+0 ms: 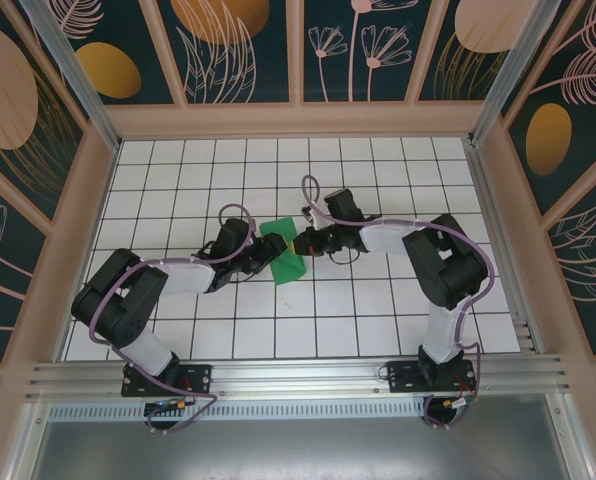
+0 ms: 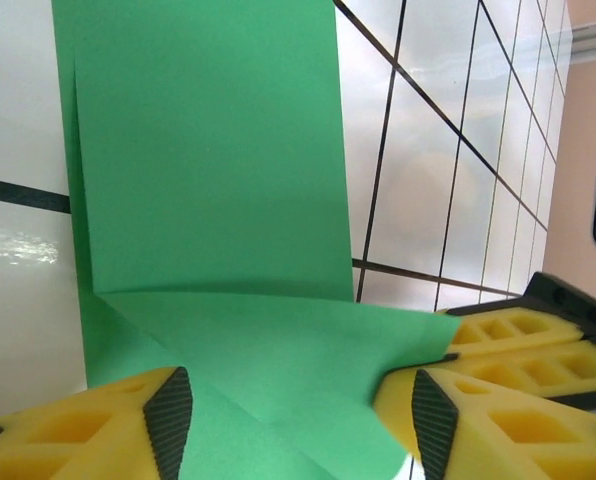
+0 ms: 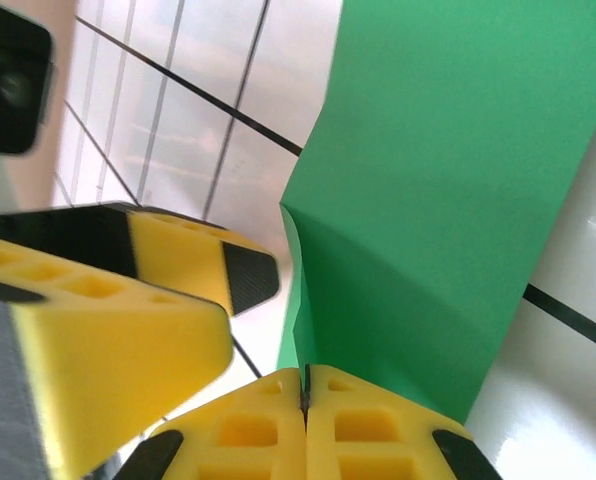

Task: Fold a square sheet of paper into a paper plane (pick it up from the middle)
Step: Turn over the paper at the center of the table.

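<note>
On the white grid table [image 1: 378, 330], midway between the two arms, sits the partly folded green sheet of paper [image 1: 281, 256]. The right gripper [image 3: 305, 385] pinches its edge, fingers pressed together. The left gripper [image 2: 298, 415] straddles a corner, fingers spread wide.

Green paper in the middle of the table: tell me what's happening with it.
Two robot arms are folding a sheet of green paper on the tiled table. The right hand is shut on one edge of it, holding that part bent upward. The left hand is open, its fingers either side of the already creased sheet, not gripping it.
</note>
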You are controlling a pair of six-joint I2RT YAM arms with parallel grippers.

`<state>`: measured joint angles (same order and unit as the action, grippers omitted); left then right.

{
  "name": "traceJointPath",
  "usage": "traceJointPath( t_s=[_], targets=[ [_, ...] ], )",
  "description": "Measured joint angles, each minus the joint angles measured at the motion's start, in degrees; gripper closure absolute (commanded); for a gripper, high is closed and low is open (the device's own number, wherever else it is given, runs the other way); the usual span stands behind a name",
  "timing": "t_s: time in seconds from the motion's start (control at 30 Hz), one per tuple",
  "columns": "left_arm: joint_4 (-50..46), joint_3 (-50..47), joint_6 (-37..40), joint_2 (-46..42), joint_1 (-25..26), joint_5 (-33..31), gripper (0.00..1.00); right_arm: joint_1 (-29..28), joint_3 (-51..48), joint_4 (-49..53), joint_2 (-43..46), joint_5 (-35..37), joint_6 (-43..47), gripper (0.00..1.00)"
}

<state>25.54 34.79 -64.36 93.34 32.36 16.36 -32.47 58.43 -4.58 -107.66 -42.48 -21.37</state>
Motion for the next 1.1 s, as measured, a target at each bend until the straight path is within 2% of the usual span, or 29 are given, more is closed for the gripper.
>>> traceJointPath(
  t_s=[0.23, 0.43, 0.8, 0.93, 1.03, 1.1],
  targets=[
    [4.39, -0.94, -1.14, 0.02, -0.02, 1.77, 0.29, 2.67, -1.33, -4.31, 0.02, -4.79, -6.38, 0.94],
    [8.98, -0.94, -1.55, 0.24, -0.13, 2.69, 0.33, 3.34, -2.56, -6.86, 0.02, -7.23, -9.79, 0.93],
    [15.82, -1.25, 1.11, 1.86, -0.13, 2.64, 0.63, 4.44, -3.85, -8.61, 0.02, -8.24, -12.57, 0.92],
    [16.65, -1.79, 2.47, 1.86, -0.17, 2.62, 0.77, 4.74, -3.85, -8.76, 0.02, -8.24, -13.14, 0.9],
    [16.37, -1.79, 3.61, 1.86, -0.17, 2.43, 0.88, 4.87, -3.85, -8.72, 0.02, -8.2, -13.38, 0.86],
    [15.74, -1.75, 4.48, 1.86, -0.17, 2.19, 0.93, 5.07, -3.85, -8.55, 0.04, -8.15, -13.46, 0.79]
  ],
)
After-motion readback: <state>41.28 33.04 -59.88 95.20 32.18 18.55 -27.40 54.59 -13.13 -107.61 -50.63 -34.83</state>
